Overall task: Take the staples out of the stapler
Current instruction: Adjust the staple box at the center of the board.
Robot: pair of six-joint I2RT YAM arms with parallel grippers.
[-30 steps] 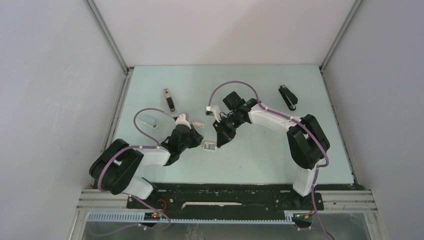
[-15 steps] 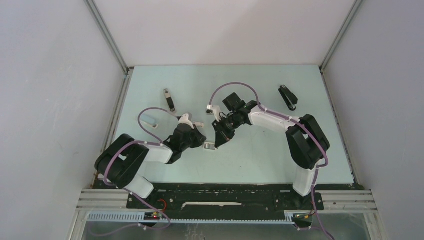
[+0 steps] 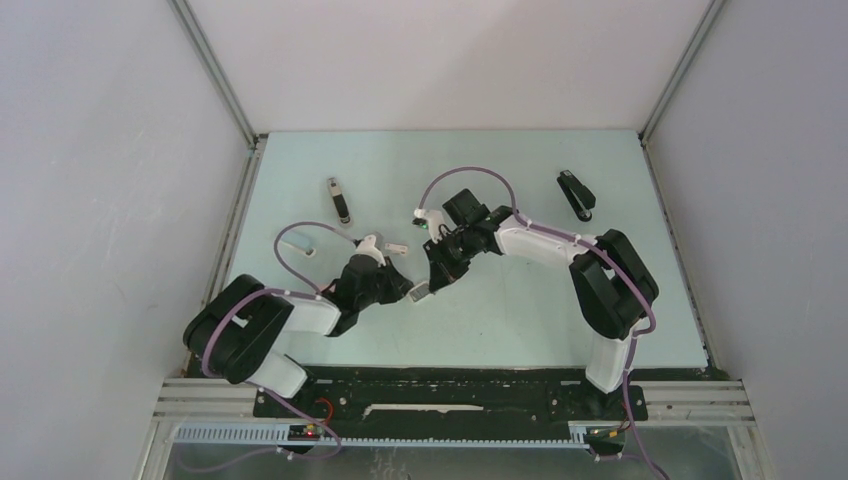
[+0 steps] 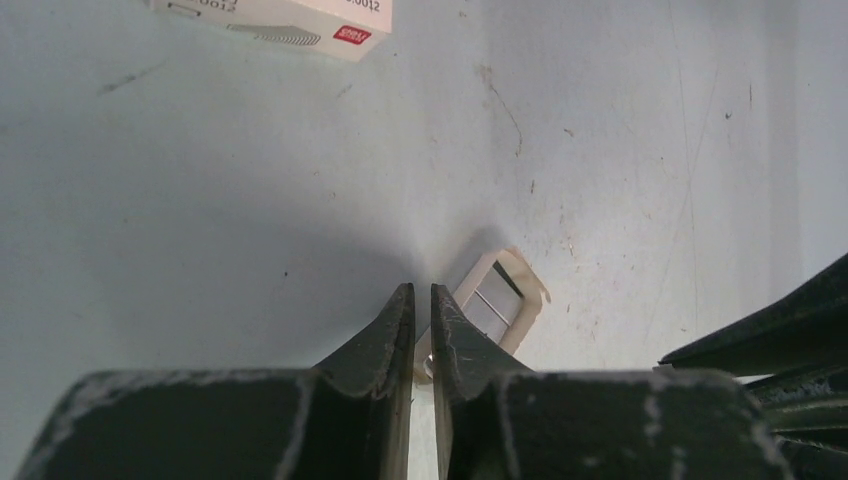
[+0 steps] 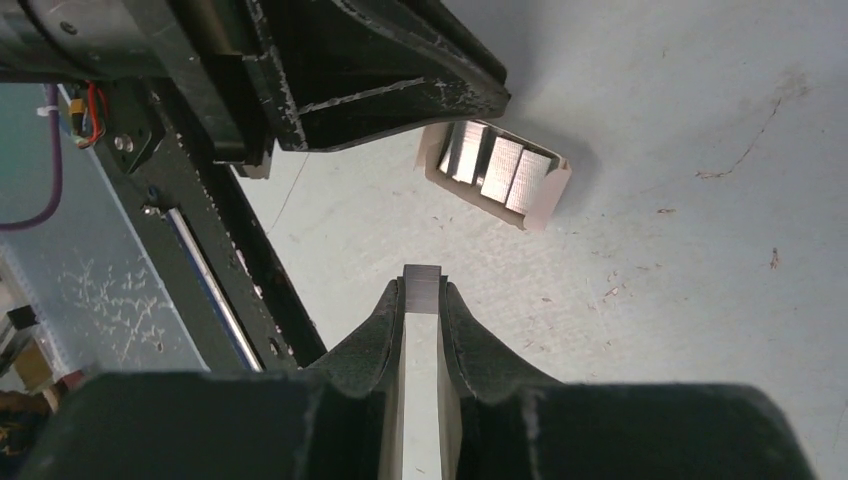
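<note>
Near table (image 3: 520, 330) centre, right gripper (image 5: 421, 300) clamps a staples (image 5: 421, 276) strip just short of the cardboard tray (image 5: 547, 197) pinched by left gripper (image 4: 421, 300), stapler (image 3: 340, 200) lying far right; next move, seemingly: lower strip in, release

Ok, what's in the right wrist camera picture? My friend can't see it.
The right gripper pinches a short grey strip of staples over the pale table. Just ahead lies a little open box of more strips, the left gripper at its edge.
</note>
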